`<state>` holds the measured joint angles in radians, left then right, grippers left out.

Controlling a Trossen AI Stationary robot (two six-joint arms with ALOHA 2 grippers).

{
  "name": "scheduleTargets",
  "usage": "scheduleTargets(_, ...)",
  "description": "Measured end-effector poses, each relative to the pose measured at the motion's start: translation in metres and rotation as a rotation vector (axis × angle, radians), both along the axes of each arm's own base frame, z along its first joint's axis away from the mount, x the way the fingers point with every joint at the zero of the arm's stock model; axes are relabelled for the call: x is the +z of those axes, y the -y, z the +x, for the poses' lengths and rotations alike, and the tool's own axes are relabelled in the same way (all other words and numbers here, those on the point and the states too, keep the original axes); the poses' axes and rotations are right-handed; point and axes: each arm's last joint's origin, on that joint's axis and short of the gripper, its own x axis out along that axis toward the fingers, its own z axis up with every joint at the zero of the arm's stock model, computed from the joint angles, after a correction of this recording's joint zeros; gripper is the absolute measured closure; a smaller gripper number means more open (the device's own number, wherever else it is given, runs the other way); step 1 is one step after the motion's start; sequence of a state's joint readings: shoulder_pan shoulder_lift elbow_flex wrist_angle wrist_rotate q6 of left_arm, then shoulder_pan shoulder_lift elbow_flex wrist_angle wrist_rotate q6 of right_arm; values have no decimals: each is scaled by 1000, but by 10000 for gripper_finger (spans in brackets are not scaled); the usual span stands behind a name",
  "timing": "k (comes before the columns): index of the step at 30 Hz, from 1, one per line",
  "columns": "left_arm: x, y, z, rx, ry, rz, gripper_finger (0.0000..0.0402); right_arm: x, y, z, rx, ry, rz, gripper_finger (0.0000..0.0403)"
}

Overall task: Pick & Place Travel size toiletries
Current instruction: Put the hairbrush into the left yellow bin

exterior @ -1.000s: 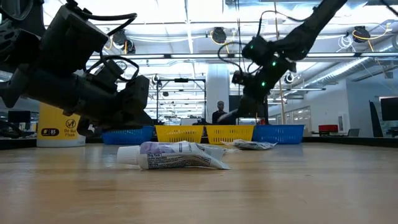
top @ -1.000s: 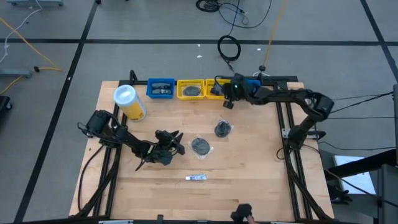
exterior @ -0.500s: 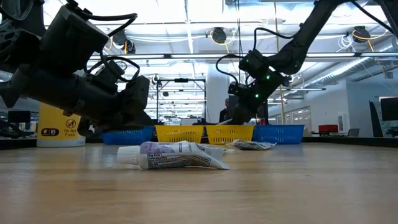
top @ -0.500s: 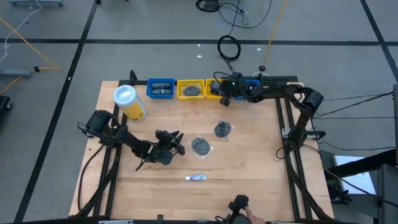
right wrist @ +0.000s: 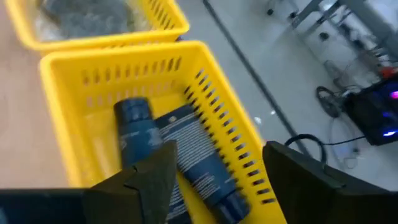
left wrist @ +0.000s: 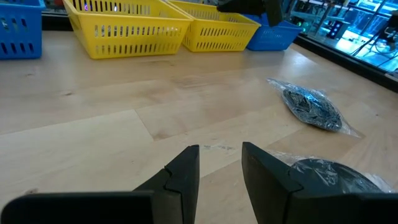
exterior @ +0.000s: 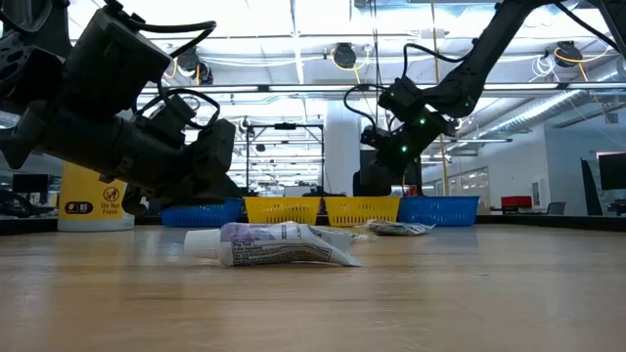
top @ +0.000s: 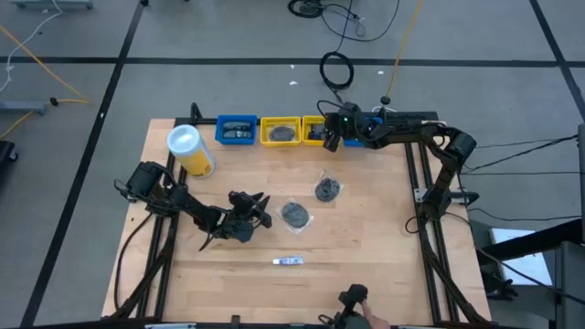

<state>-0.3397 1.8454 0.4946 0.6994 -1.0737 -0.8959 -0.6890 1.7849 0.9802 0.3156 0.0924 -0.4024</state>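
Two grey discs in clear wrap lie flat on the table, one (top: 294, 215) just right of my left gripper and one (top: 328, 189) farther off. A thin white tube (top: 289, 261) lies on its side near the near edge, close up in the low view (exterior: 279, 244). My left gripper (top: 260, 211) hovers low and open; in its wrist view (left wrist: 221, 158) the nearer disc (left wrist: 333, 176) sits beside one finger, apart from it. My right gripper (top: 330, 139) is open above the second yellow bin (right wrist: 217, 118), where dark bottles (right wrist: 140, 127) lie on the bottom.
Blue and yellow bins (top: 280, 132) stand in a row along the far edge. A tall yellow canister with a white lid (top: 189, 149) stands at the far left. A person's hand with a dark object (top: 355, 302) shows at the near edge. Bare wood lies between discs and bins.
My right gripper has moved toward the table's left and far edge, and now hangs over the second yellow bin, lower in the low view than a second ago. Its elbow has drawn in toward the far edge. Nothing on the table has moved.
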Motion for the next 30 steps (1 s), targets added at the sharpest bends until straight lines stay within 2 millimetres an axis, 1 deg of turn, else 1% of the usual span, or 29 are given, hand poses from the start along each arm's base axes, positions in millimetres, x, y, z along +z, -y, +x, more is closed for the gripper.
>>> scheduleTargets(2, 0, 0, 0, 0, 0, 0, 284, 9, -5, 2, -6, 11, -30, 167)
scheduleTargets(5, 0, 0, 0, 0, 0, 0, 284, 29, -21, 9, 42, 47, -85, 166)
scheduleTargets(10, 0, 0, 0, -1, -1, 0, 284, 54, -68, 14, 169, 84, -105, 165)
scheduleTargets(13, 0, 0, 0, 0, 0, 0, 284, 56, -97, 9, 218, 74, -41, 165)
scheduleTargets(17, 0, 0, 0, -1, -1, 0, 284, 41, -124, -7, 247, 45, 123, 165)
scheduleTargets(20, 0, 0, 0, -1, 0, 0, 284, 18, -137, -23, 242, 30, 268, 165)
scheduleTargets(24, 0, 0, 0, -1, 1, -1, 284, -14, -146, -44, 187, -4, 391, 161)
scheduleTargets(27, 0, 0, 0, -1, 1, -1, 284, -30, -149, -56, 133, 1, 448, 146)
scheduleTargets(30, 0, 0, 0, 1, 1, 0, 284, -38, -152, -64, 136, 56, 496, 126)
